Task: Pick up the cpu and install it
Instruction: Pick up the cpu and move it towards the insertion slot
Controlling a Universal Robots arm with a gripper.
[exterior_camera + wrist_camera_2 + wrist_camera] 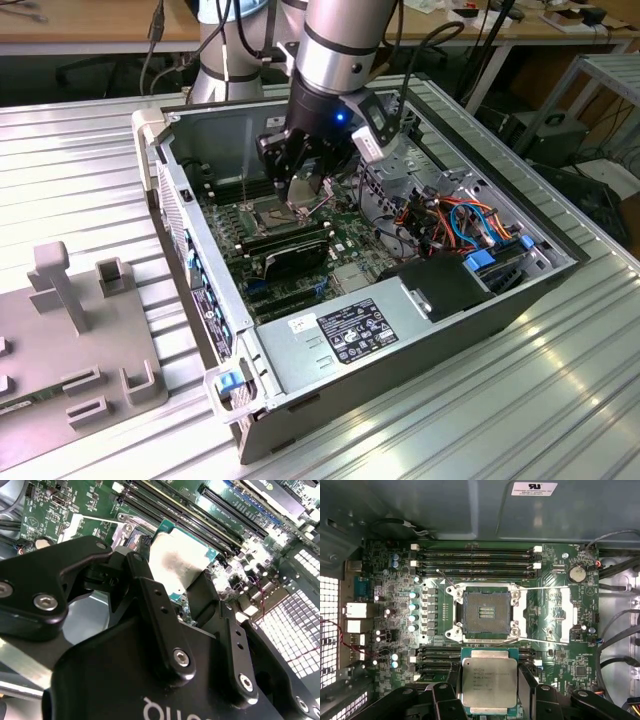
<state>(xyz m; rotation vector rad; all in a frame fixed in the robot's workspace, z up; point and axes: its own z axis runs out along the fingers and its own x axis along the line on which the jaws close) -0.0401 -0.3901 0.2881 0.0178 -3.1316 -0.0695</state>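
First wrist view: the gripper [490, 692] is pinching the cpu [489, 680] by two opposite edges, with one dark finger on each side and the fingers [452, 680] pressed against the chip. The silver-grey face is up and the green board edge shows around it. The cpu hangs over the motherboard [555, 655], above the row of memory slots [437, 655] just beside the socket [486, 611], and is not in the socket. The socket sits around the middle of the motherboard and is empty, with its dark contact field exposed. Its metal frame [547, 615] is hinged open and laid flat to one side. A second bank of memory slots [475, 555] lies past the far side of the socket, and a coin battery [577, 573] is near the board's corner.

Second wrist view: same grip seen from behind the gripper [177, 580], with the cpu [175, 560] clamped between the fingers [156, 605].

Exterior view: the arm [335, 50] reaches down into the open computer case [190, 230], which lies on a ribbed metal table [480, 400]. The gripper [303, 188] is low over the board. The power supply [350, 330] is at the case's near edge and the coloured cables [460, 215] are toward the exterior view's right.
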